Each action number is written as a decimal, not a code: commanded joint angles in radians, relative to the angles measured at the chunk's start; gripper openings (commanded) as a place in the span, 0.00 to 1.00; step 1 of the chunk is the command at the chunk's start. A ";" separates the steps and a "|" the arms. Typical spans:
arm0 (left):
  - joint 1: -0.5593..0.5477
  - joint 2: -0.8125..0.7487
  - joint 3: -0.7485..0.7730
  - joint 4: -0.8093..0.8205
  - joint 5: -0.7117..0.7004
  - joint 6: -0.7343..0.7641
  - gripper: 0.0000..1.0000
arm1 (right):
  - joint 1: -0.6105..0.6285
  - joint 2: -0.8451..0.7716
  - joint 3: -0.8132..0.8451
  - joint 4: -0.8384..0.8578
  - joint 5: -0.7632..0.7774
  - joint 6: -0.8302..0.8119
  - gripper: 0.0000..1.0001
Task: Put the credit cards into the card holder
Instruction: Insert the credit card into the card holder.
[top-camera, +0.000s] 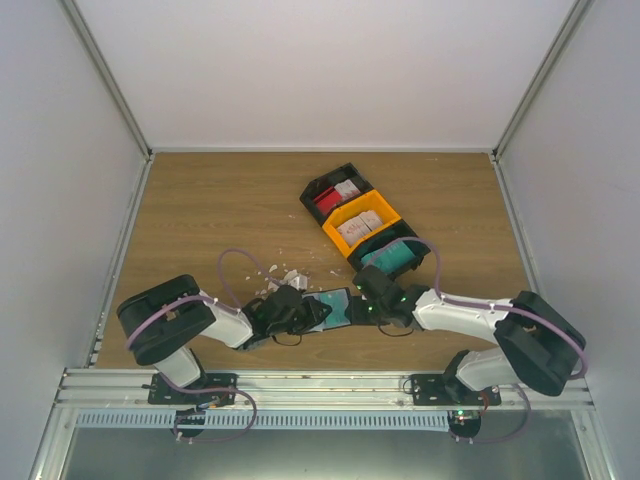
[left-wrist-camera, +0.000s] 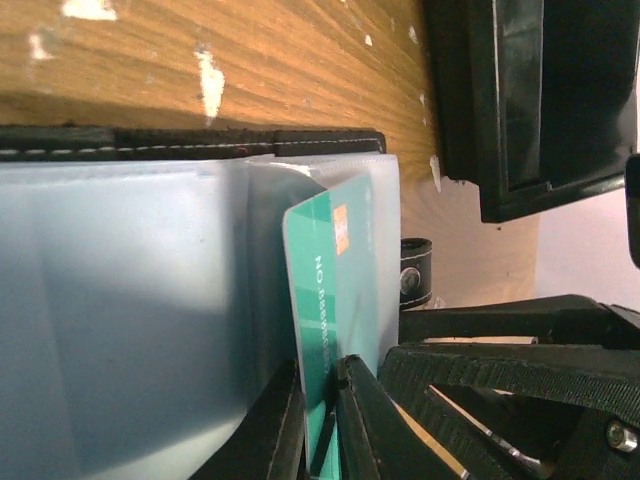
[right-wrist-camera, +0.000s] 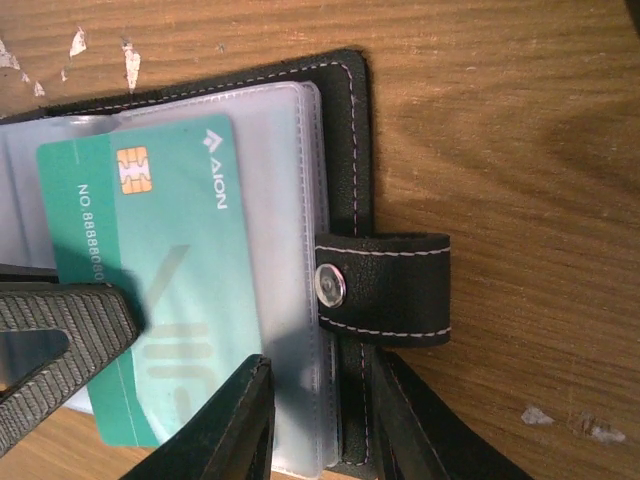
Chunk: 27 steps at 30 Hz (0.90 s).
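Observation:
The card holder (top-camera: 322, 300) is a black wallet lying open on the table between my two grippers, its clear sleeves (right-wrist-camera: 290, 200) showing. My left gripper (top-camera: 308, 312) is opening around the near edge of a teal credit card (left-wrist-camera: 335, 270), which lies against the sleeves (left-wrist-camera: 150, 300). In the right wrist view the teal card (right-wrist-camera: 160, 270) lies over the sleeves; I cannot tell whether its edge is inside a slot. My right gripper (top-camera: 365, 300) is open around the wallet's right edge (right-wrist-camera: 322, 385), below the snap strap (right-wrist-camera: 385, 285).
Three bins stand in a diagonal row behind the wallet: a black one (top-camera: 335, 195) with red-and-white cards, a yellow one (top-camera: 362, 222) with whitish cards, a black one (top-camera: 392, 255) with teal cards. White crumbs (top-camera: 285, 275) lie left of the wallet.

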 joint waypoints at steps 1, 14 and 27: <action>-0.020 0.025 0.029 0.009 0.057 0.079 0.13 | 0.014 -0.015 -0.035 0.012 -0.056 -0.001 0.30; -0.020 -0.181 0.085 -0.385 0.074 0.200 0.39 | 0.012 -0.053 -0.037 -0.045 0.005 0.002 0.36; -0.021 -0.140 0.213 -0.638 0.019 0.264 0.50 | 0.013 -0.028 -0.032 -0.021 -0.013 -0.024 0.36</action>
